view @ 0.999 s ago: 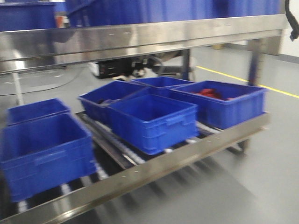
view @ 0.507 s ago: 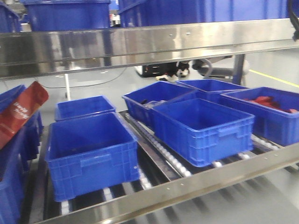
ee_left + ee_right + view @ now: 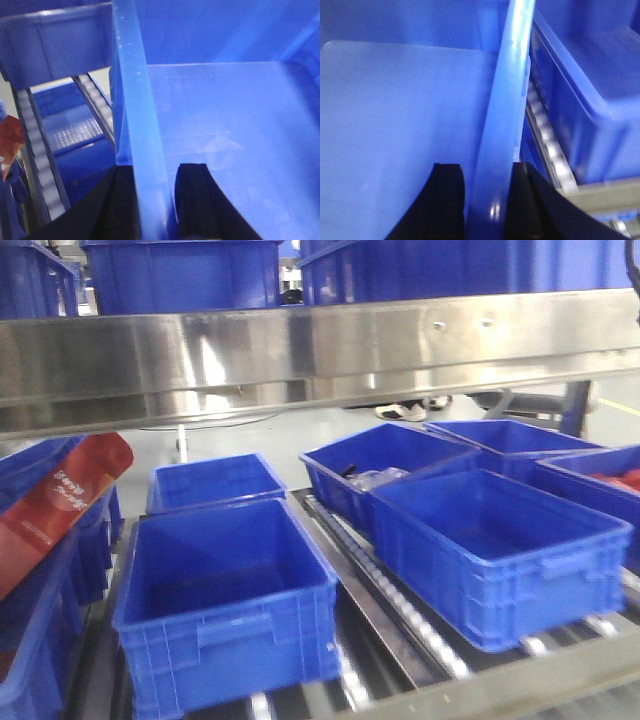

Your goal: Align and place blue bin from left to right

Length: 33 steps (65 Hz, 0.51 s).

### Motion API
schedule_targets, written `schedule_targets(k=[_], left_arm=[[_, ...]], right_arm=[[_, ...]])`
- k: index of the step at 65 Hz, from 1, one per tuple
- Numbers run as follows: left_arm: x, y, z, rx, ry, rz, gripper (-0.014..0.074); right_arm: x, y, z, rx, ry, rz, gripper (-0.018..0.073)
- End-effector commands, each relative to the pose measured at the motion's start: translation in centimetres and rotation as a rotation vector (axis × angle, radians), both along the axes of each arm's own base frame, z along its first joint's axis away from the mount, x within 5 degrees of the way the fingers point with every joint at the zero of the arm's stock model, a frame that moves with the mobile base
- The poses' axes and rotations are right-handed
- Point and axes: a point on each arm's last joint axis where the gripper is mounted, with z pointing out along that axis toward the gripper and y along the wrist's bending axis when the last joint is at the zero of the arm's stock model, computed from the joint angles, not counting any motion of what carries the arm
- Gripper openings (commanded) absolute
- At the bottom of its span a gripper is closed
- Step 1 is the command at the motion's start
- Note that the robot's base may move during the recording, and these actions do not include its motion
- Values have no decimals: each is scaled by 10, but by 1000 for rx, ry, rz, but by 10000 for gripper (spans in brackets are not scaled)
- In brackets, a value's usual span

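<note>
Left gripper (image 3: 153, 172) clenched on left wall of blue bin (image 3: 220, 115), one finger inside, one outside. Right gripper (image 3: 487, 172) same on right wall. Bin spans both arms, close to roller rack (image 3: 395, 615). Other bins (image 3: 225, 590) on rollers. Red bag (image 3: 60, 505) far left.

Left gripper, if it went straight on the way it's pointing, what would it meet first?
The blue bin's wall, which sits between the left gripper's fingers; it would likely just seat deeper onto that wall, though depth is unclear.
</note>
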Motion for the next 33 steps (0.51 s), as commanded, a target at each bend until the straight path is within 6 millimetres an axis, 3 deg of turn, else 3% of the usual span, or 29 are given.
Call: schedule_targets(k=[1, 33], left_arm=[[-9, -1, 21, -40, -124, -22, -111], [-9, -1, 21, -40, -124, -22, -111]], right_arm=[[-7, 2, 22, 42, -143, 26, -61], [-7, 2, 22, 42, -143, 26, -61]])
